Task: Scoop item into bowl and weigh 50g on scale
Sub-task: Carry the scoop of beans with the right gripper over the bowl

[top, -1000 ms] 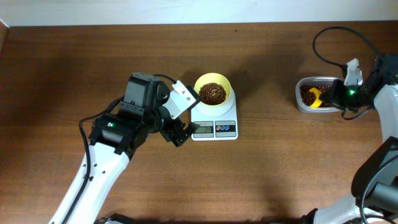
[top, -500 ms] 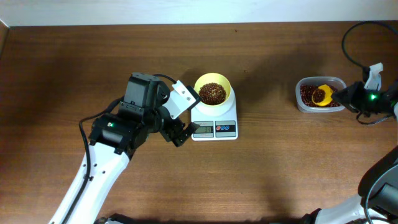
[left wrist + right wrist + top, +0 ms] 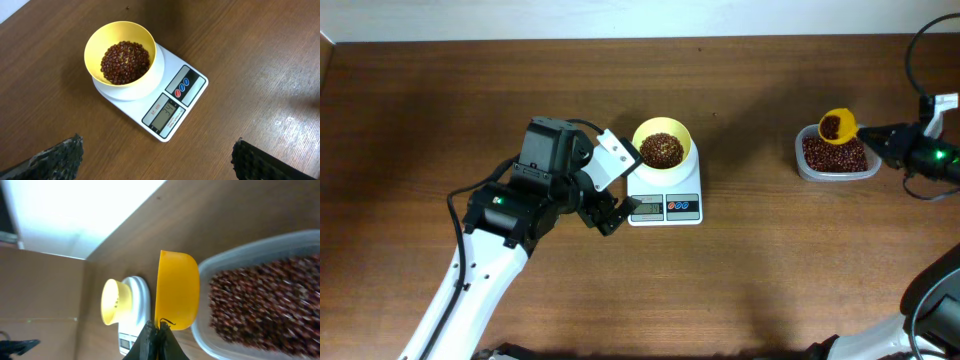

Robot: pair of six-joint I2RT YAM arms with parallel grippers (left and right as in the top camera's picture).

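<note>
table (image 3: 770, 280): dark brown wood grain, bare over most of what I see, no cloth or mat
wall (image 3: 620, 18): pale strip along the table's far edge
tub (image 3: 800, 160): clear plastic, rounded rectangle, flat on the table, far out on my right side, well apart from everything at centre
scoop (image 3: 177, 290): bright yellow, small round cup, off the table, over the middle of the tub's far edge; can't tell if it touches the rim

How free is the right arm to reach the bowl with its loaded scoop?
Probably yes: only bare table lies between the scoop and the bowl, and the left gripper hangs to the scale's left.
</note>
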